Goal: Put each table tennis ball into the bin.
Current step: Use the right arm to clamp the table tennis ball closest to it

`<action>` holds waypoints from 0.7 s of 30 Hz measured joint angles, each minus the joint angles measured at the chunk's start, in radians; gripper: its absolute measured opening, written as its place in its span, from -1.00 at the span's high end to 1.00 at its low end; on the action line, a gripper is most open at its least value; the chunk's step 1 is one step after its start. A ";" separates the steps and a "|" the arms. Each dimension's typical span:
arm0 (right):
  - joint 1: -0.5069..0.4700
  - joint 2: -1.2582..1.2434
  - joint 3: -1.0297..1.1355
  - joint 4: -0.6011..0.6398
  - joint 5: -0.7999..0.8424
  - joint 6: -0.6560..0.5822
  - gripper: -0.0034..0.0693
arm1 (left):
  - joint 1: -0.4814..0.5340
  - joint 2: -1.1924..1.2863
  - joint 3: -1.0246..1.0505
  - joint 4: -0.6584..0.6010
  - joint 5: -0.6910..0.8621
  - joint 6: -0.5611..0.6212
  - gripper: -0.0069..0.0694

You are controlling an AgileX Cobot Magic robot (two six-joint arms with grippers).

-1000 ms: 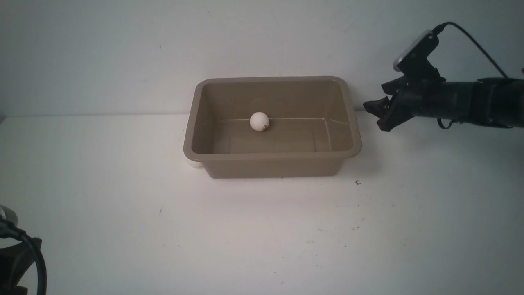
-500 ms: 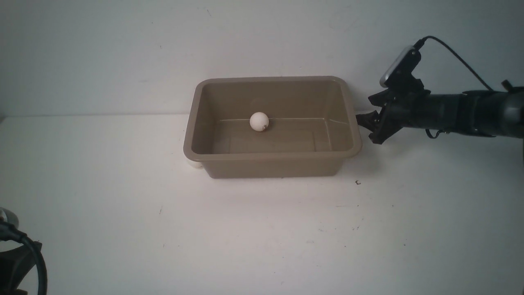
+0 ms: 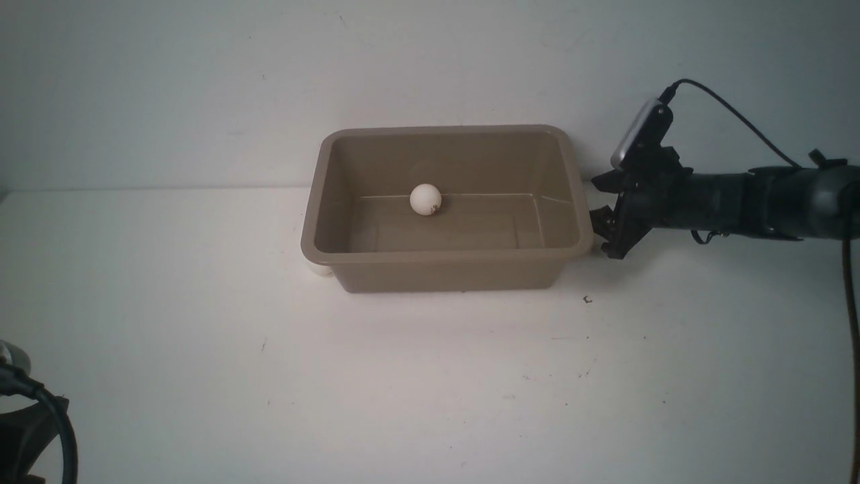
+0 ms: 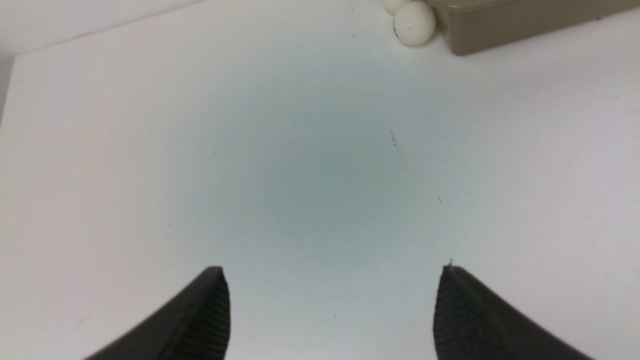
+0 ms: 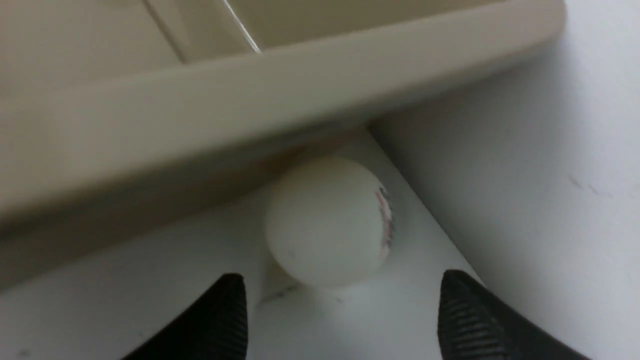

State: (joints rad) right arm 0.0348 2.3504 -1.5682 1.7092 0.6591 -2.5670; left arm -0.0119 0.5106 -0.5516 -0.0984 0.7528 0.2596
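Note:
The taupe bin [image 3: 316, 250] stands at the back middle of the white table. One table tennis ball [image 3: 425, 199] lies inside it. A second ball [image 5: 330, 222] rests on the table tucked under the bin's rim [image 5: 280, 90], just ahead of my open right gripper [image 5: 341, 290] and not between its fingers. In the front view that gripper [image 3: 605, 233] is low beside the bin's right end. Two more balls [image 4: 414, 23] [image 4: 395, 5] sit against the bin's left front corner [image 4: 500, 30]; one of them peeks out there [image 3: 320, 269]. My left gripper [image 4: 331, 280] hangs open and empty over bare table, far from them.
The pale wall rises right behind the bin. My left arm's cable and mount [image 3: 33, 423] fill the near left corner. A small dark speck [image 3: 587, 300] lies on the table in front of the right gripper.
My right arm has come down and left, from above the table to the bin's right end, and its jaws have spread a little. The left arm and the balls have not moved.

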 joint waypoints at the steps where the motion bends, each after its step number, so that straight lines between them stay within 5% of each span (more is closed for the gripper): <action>1: 0.005 0.000 0.000 0.001 -0.002 -0.001 -0.42 | 0.000 0.000 0.000 0.000 0.001 0.000 -0.47; 21: 0.059 0.030 -0.057 0.005 -0.082 -0.085 -0.53 | 0.000 0.000 0.000 -0.001 0.037 0.000 -0.47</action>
State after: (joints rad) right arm 0.0933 2.3808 -1.6256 1.7141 0.5768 -2.6520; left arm -0.0119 0.5106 -0.5516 -0.0994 0.7895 0.2596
